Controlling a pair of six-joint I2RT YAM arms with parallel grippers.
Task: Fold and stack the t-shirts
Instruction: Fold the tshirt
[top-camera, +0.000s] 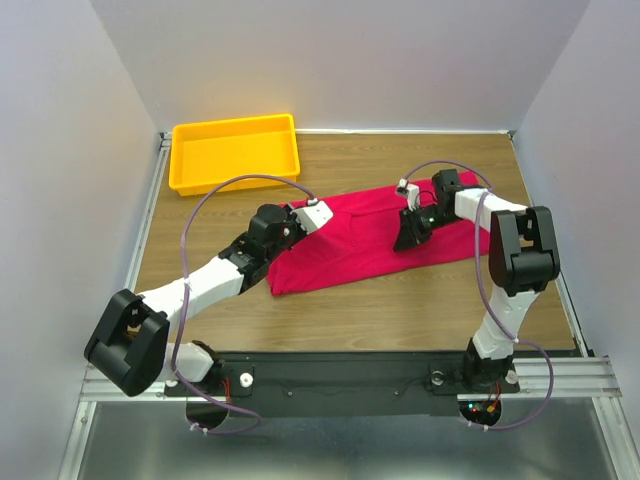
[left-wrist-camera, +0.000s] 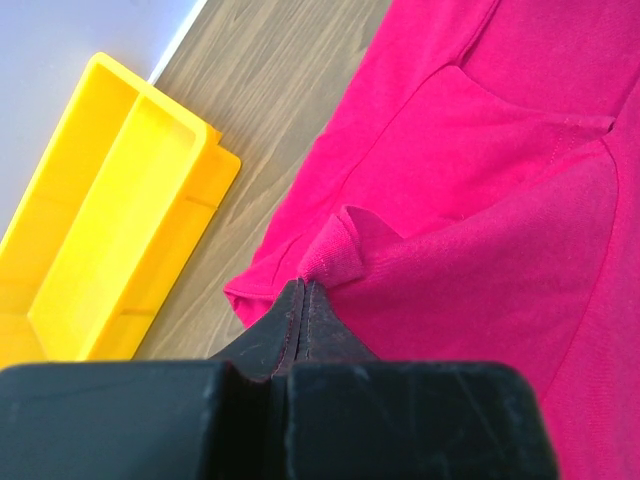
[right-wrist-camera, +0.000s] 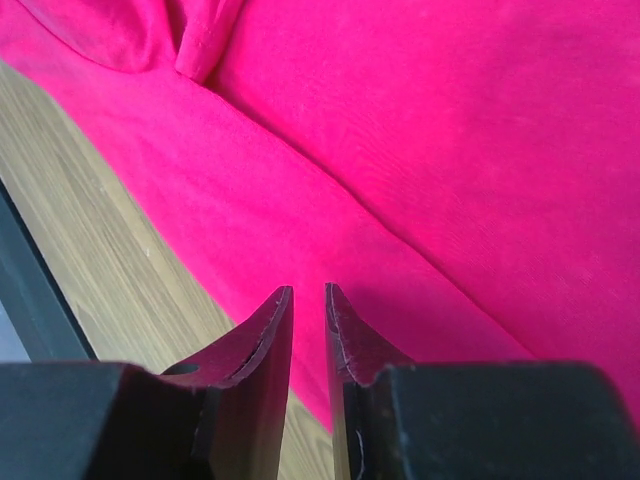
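Observation:
One crimson-pink t-shirt (top-camera: 350, 250) lies spread and partly folded across the middle of the wooden table. My left gripper (top-camera: 316, 214) is at its left upper edge and is shut on a pinched fold of the cloth; in the left wrist view the jaws (left-wrist-camera: 303, 285) meet on a bunched ridge of the shirt (left-wrist-camera: 480, 200). My right gripper (top-camera: 408, 238) sits over the shirt's right part. In the right wrist view its jaws (right-wrist-camera: 308, 292) stand a narrow gap apart just above the shirt (right-wrist-camera: 420, 130) near its hem, holding nothing.
A yellow plastic tray (top-camera: 235, 124) stands at the back left, also in the left wrist view (left-wrist-camera: 215, 165). Bare wood lies in front of the shirt (top-camera: 400, 305). Walls close in the table on three sides.

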